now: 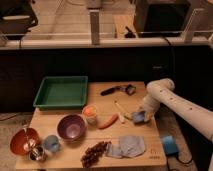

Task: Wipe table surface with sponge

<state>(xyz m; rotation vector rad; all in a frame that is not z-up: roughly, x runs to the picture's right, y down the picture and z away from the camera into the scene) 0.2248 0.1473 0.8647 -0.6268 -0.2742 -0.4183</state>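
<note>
Wooden table (150, 143), tool (139, 116) above right edge

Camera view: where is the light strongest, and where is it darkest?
Camera view: the wooden table is warmly lit; the wall behind it lies in deep shadow; the floor beyond is brighter. The gripper, at the table's right edge, is lit too.

The sponge (138, 117) is a small blue block with a yellow edge, gripped in the end effector (140, 115) low over the right side of the wooden worktop (150, 136), near its right edge, slightly tilted.
</note>
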